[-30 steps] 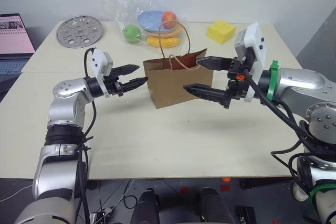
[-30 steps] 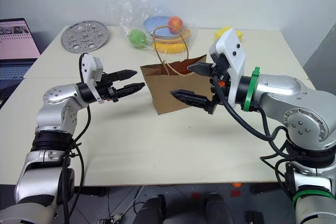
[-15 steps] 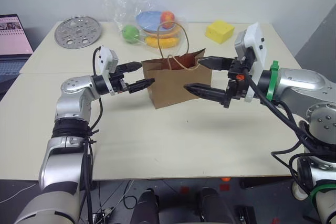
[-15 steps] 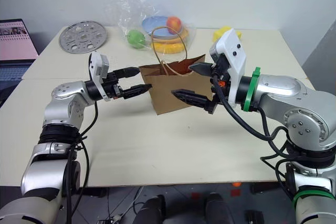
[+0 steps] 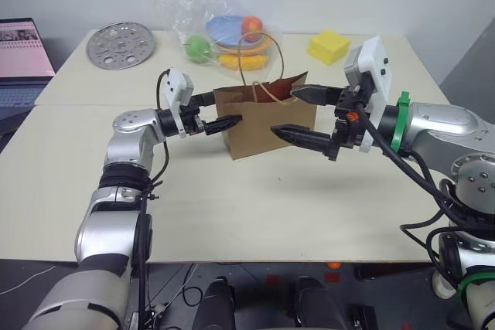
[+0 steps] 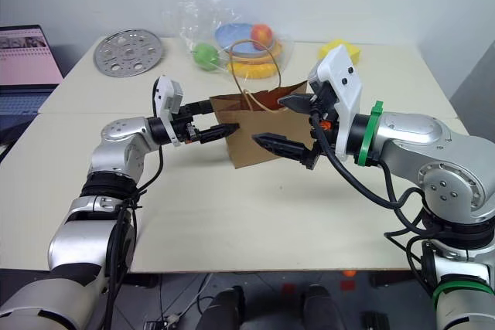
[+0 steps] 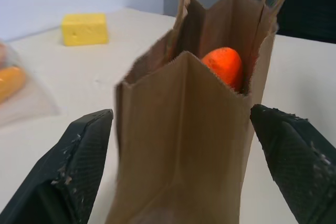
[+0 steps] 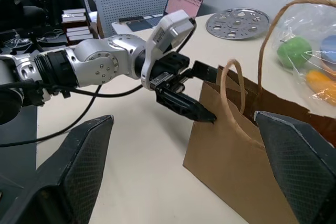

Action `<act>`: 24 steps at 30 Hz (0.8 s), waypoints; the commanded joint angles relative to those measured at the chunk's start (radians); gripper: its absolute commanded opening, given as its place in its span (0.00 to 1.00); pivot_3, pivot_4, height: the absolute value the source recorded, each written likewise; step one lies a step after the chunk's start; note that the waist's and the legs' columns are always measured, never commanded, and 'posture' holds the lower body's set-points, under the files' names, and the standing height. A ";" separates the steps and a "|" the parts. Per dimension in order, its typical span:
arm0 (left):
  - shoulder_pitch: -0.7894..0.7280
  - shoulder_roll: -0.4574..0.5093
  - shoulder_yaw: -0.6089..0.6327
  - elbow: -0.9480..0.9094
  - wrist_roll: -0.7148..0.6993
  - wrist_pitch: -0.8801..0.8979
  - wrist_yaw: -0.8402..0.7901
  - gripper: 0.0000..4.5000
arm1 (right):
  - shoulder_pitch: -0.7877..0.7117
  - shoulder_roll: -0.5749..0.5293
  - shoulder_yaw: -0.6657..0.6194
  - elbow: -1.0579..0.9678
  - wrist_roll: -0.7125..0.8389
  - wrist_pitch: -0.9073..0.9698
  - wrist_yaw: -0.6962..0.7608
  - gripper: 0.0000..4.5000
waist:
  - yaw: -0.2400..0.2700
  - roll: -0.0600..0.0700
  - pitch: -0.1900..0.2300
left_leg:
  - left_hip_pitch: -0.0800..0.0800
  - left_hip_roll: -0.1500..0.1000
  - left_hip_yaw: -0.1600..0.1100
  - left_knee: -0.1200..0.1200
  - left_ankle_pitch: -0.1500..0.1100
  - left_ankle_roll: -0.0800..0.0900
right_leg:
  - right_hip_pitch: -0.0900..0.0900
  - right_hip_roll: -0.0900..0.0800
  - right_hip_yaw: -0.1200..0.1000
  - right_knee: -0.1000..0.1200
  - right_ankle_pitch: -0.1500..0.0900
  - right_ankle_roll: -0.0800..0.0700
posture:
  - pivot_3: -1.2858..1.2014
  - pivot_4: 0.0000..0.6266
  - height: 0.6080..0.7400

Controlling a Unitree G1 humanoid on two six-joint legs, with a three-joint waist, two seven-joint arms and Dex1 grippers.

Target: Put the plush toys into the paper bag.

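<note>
two grippers, left [image 5: 219,111] and right [image 5: 300,115] | jaws spread | paper bag [image 5: 267,117] unprinted

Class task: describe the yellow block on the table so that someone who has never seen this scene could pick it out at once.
Start at the pale tabletop and find the brown kraft paper bag with loop handles standing at its middle. Look past it to the far right corner, where the yellow cheese-like block sits alone. Unlike the toy fruit in the clear crinkly plastic bag beside it, it is unwrapped, angular and plain yellow.
</note>
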 commanded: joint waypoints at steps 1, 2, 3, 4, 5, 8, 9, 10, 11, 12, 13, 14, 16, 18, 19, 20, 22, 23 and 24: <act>-0.041 0.009 0.013 0.016 0.000 -0.056 -0.026 0.90 | -0.019 -0.008 -0.026 -0.022 0.014 -0.017 -0.001 1.00 | -0.005 0.000 0.000 | 0.000 0.000 0.000 0.000 0.000 0.000 | 0.000 0.000 0.000 0.001 0.000 0.000 | 0.52 0.24 1.00; -0.043 0.012 0.017 0.020 -0.001 -0.061 -0.029 0.85 | -0.019 -0.008 -0.028 -0.024 0.015 -0.017 -0.003 1.00 | -0.005 0.000 0.000 | 0.000 0.000 0.000 0.000 0.000 0.000 | -0.001 0.000 0.000 0.001 0.000 0.000 | 0.52 0.24 1.00; -0.045 0.014 0.019 0.024 -0.001 -0.065 -0.031 0.80 | -0.018 -0.009 -0.028 -0.026 0.015 -0.016 -0.005 1.00 | -0.005 0.000 0.000 | 0.000 0.000 0.000 0.000 0.000 0.000 | -0.001 0.000 0.000 0.002 0.000 0.000 | 0.52 0.24 1.00; -0.044 0.016 0.020 0.024 -0.003 -0.066 -0.036 0.72 | -0.017 -0.009 -0.031 -0.028 0.017 -0.016 -0.006 1.00 | -0.004 0.000 0.000 | 0.000 0.000 0.000 0.000 0.000 0.000 | -0.001 0.000 0.000 0.001 0.000 0.000 | 0.52 0.24 1.00; -0.044 0.016 0.021 0.023 -0.005 -0.066 -0.040 0.66 | -0.015 -0.010 -0.031 -0.029 0.017 -0.016 -0.007 1.00 | -0.003 0.000 0.000 | 0.000 0.000 0.000 0.000 0.000 0.000 | -0.001 0.000 0.000 0.001 0.000 0.000 | 0.52 0.24 1.00; -0.044 0.015 0.023 0.017 -0.009 -0.064 -0.048 0.44 | -0.011 -0.014 -0.034 -0.030 0.014 -0.018 -0.008 1.00 | -0.002 0.000 0.000 | 0.000 0.000 0.000 0.000 0.000 0.000 | 0.000 0.000 0.000 0.001 0.000 0.000 | 0.52 0.24 1.00; -0.045 0.014 0.024 0.013 -0.011 -0.061 -0.053 0.38 | -0.011 -0.016 -0.035 -0.029 0.013 -0.019 -0.007 1.00 | -0.001 0.000 0.000 | 0.000 0.000 0.000 0.000 0.000 0.000 | 0.000 0.000 0.000 0.001 0.000 0.000 | 0.52 0.24 1.00; -0.048 0.011 0.029 0.009 -0.017 -0.053 -0.054 0.30 | -0.011 -0.019 -0.037 -0.028 0.011 -0.021 -0.005 1.00 | -0.001 0.000 0.000 | 0.000 0.000 0.000 0.000 0.000 0.000 | 0.000 0.000 0.000 0.001 0.000 0.000 | 0.52 0.24 1.00; -0.051 0.009 0.032 0.009 -0.021 -0.051 -0.054 0.22 | -0.012 -0.026 -0.039 -0.026 0.007 -0.025 -0.001 1.00 | -0.001 0.000 0.000 | 0.000 0.000 0.000 0.000 0.000 0.000 | 0.000 0.000 0.000 0.001 0.000 0.000 | 0.52 0.24 1.00; -0.055 0.005 0.035 0.011 -0.024 -0.056 -0.056 0.15 | -0.014 -0.038 -0.045 -0.021 0.005 -0.028 0.010 1.00 | -0.001 0.000 0.000 | 0.000 0.000 0.000 0.000 0.000 0.000 | 0.000 0.000 0.000 0.001 0.000 0.000 | 0.52 0.24 1.00; -0.058 0.003 0.036 0.014 -0.026 -0.060 -0.057 0.09 | -0.016 -0.046 -0.048 -0.017 0.004 -0.031 0.018 1.00 | -0.001 0.000 0.000 | 0.000 0.000 0.000 0.000 0.000 0.000 | 0.000 0.000 0.000 0.001 0.000 0.000 | 0.52 0.24 1.00; -0.059 0.002 0.037 0.016 -0.026 -0.064 -0.059 0.02 | -0.017 -0.053 -0.050 -0.014 0.004 -0.034 0.023 1.00 | -0.001 0.000 0.000 | 0.000 0.000 0.000 0.000 0.000 0.000 | 0.000 0.000 0.000 0.001 0.000 0.000 | 0.52 0.24 1.00; -0.060 0.001 0.037 0.017 -0.026 -0.065 -0.060 0.01 | -0.017 -0.058 -0.049 -0.012 0.006 -0.037 0.025 1.00 | -0.001 0.000 0.000 | 0.000 0.000 0.000 0.000 0.000 0.000 | 0.000 0.000 0.000 0.001 0.000 0.000 | 0.52 0.24 1.00; -0.067 -0.002 0.041 0.020 -0.030 -0.063 -0.058 0.01 | -0.020 -0.070 -0.056 -0.006 0.006 -0.040 0.034 1.00 | -0.002 0.000 0.000 | 0.000 0.000 0.000 0.000 0.000 0.000 | 0.000 0.000 0.000 0.001 0.000 0.000 | 0.52 0.24 1.00; -0.076 0.004 0.032 -0.012 -0.047 -0.013 -0.108 0.01 | -0.033 -0.122 -0.102 0.007 0.026 -0.037 0.075 1.00 | -0.001 0.000 0.000 | 0.000 0.000 0.000 0.000 0.000 0.000 | 0.000 0.000 0.000 0.001 0.000 0.000 | 0.52 0.24 1.00; -0.082 0.017 0.018 -0.048 -0.064 0.029 -0.178 0.01 | -0.053 -0.179 -0.149 0.024 0.063 -0.017 0.118 1.00 | -0.001 0.000 0.001 | 0.000 0.000 0.000 0.000 0.000 0.000 | 0.000 0.000 0.000 0.001 0.000 0.000 | 0.52 0.24 1.00; -0.087 0.035 0.002 -0.102 -0.092 0.096 -0.284 0.01 | -0.079 -0.259 -0.200 0.051 0.120 0.011 0.167 1.00 | 0.001 -0.001 0.004 | -0.002 0.000 0.000 0.001 0.000 0.000 | -0.001 0.000 0.000 0.000 0.000 0.000 | 0.52 0.24 1.00; -0.090 0.042 -0.005 -0.118 -0.108 0.115 -0.321 0.01 | -0.088 -0.289 -0.205 0.062 0.142 0.028 0.183 1.00 | 0.000 -0.001 0.004 | -0.004 0.000 0.000 0.001 0.000 0.000 | -0.002 0.000 -0.001 0.000 0.000 0.000 | 0.52 0.24 1.00; -0.083 0.057 -0.034 -0.140 -0.134 0.129 -0.341 0.01 | -0.089 -0.318 -0.201 0.063 0.158 0.039 0.202 1.00 | 0.000 -0.001 0.004 | -0.004 0.000 -0.001 0.000 0.000 0.000 | -0.003 0.000 -0.001 0.000 0.000 0.000 | 0.52 0.24 1.00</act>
